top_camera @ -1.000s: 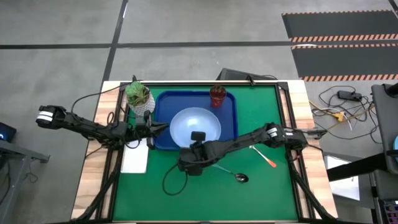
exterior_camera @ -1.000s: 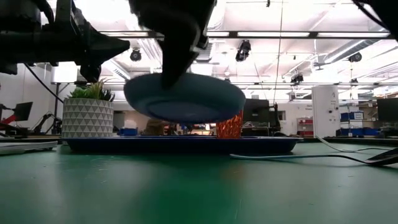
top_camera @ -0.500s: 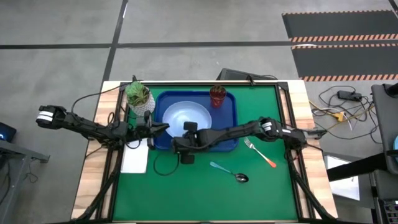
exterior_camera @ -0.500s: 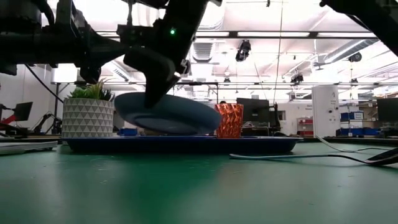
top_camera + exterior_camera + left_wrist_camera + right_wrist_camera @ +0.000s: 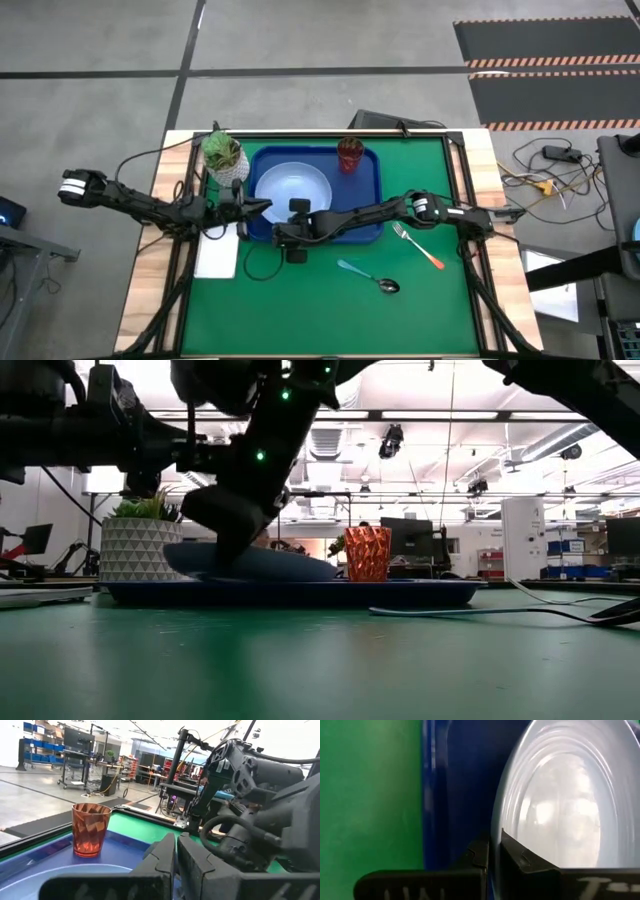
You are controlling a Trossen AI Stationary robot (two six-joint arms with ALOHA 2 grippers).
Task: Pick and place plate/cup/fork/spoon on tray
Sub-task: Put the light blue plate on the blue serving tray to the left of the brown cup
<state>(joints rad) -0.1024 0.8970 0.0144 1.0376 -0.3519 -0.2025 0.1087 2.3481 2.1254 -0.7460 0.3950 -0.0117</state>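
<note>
Left gripper (image 5: 262, 204) is hovering just beside the tray (image 5: 365, 215) at its left rim, fingers pressed together, holding nothing. The potted plant (image 5: 223, 153) is standing close by at the counter's far left corner. Risk here: this arm is sitting near the right arm's working space, so any sideways swing by either could be bringing them into contact.

Plate (image 5: 291, 190) is lying inside the tray, left half, one edge tilted up; low view shows it not yet flat. Right gripper (image 5: 297, 215) is pinching the plate's near rim, fingers (image 5: 520, 857) clamped over the edge. If released while tilted, the plate could be dropping and sliding, or riding up on the tray rim. Pulling back without letting go fully would be dragging it out again.

Cup (image 5: 350, 153) is standing upright in the tray's far right corner, apart from the plate; a skidding plate might be knocking it.

Spoon (image 5: 368, 276) and fork (image 5: 419, 247) are lying on the green mat (image 5: 300, 320), well outside the tray, near the right arm's cable.
</note>
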